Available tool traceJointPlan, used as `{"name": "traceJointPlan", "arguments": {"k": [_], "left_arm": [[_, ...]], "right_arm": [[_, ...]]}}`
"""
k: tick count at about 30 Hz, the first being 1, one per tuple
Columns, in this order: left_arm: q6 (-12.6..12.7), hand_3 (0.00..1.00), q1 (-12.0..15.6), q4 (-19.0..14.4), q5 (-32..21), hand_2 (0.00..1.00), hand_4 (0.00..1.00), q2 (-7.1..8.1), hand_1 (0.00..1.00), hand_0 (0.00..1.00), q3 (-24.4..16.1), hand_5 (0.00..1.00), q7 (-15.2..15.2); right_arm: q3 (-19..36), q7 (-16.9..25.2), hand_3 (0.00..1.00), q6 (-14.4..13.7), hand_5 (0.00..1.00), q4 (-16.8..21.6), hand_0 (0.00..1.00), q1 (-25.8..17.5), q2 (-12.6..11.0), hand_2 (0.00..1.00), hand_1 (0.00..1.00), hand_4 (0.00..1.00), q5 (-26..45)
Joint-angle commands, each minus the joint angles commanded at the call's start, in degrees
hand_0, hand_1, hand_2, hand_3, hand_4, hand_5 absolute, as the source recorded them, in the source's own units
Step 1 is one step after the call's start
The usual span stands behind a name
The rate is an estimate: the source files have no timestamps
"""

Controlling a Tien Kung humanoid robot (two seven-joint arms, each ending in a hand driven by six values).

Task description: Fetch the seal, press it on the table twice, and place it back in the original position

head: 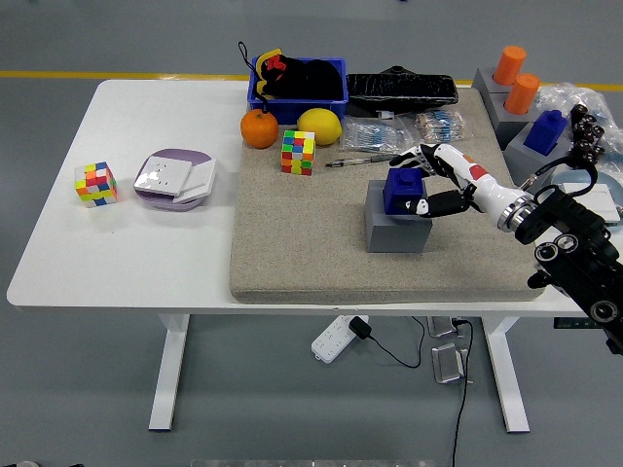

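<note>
The blue seal (400, 186) stands upright on a grey block (396, 223) in the middle of the tan mat (292, 243). My right hand (419, 183) comes in from the right and sits against the seal's right side. Its fingers (413, 156) curve over the seal's top and its thumb (428, 205) lies at the lower right edge. The fingers are closing around the seal. The left arm does not show.
On the mat's far part lie a colour cube (298, 152), an orange (259, 128), a lemon (319, 126), a pen and bagged items (443, 125). A blue bin (298, 82) stands behind. Two more seal blocks (531, 119) stand at the right. A second cube (95, 184) and a purple-white box (174, 179) lie left.
</note>
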Motion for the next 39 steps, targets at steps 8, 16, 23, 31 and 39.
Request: {"name": "traceJointPlan", "arguments": {"k": [8,16,23,31,39], "left_arm": [[0.0,0.797,-0.2,0.0,0.2,0.758,0.668,-0.08,0.783,0.809,-0.1,0.436,0.0],[-0.1,0.797,-0.2,0.0,0.3,0.758,0.668,-0.10,0.783,0.810,-0.2,0.436,0.0],[-0.1,0.797,-0.1,0.0,0.1,0.759,0.669,-0.14,0.783,0.809,-0.1,0.432,0.0],[-0.1,0.797,-0.1,0.0,0.1,0.759,0.670,-0.08,0.783,0.810,-0.1,0.432,-0.1],[-0.2,0.797,-0.2,0.0,-0.6,0.759,0.670,-0.14,0.783,0.810,0.4,0.431,-0.3]], "right_arm": [[-1.5,1.0,0.573,-2.0,0.002,-1.1,0.610,0.7,0.1,0.499,0.486,0.757,0.8],[-3.0,2.6,0.512,-4.7,0.002,-2.2,0.578,1.4,0.5,0.477,0.469,0.727,2.6],[-2.1,2.6,0.455,-4.8,0.002,-0.6,0.543,1.2,0.2,0.438,0.429,0.684,2.8],[0.1,1.6,0.456,-3.5,0.002,4.3,0.544,1.5,-1.7,0.439,0.429,0.667,2.2],[4.8,1.3,0.451,-3.1,0.002,8.2,0.543,-0.2,-6.3,0.438,0.427,0.664,0.7]]}}
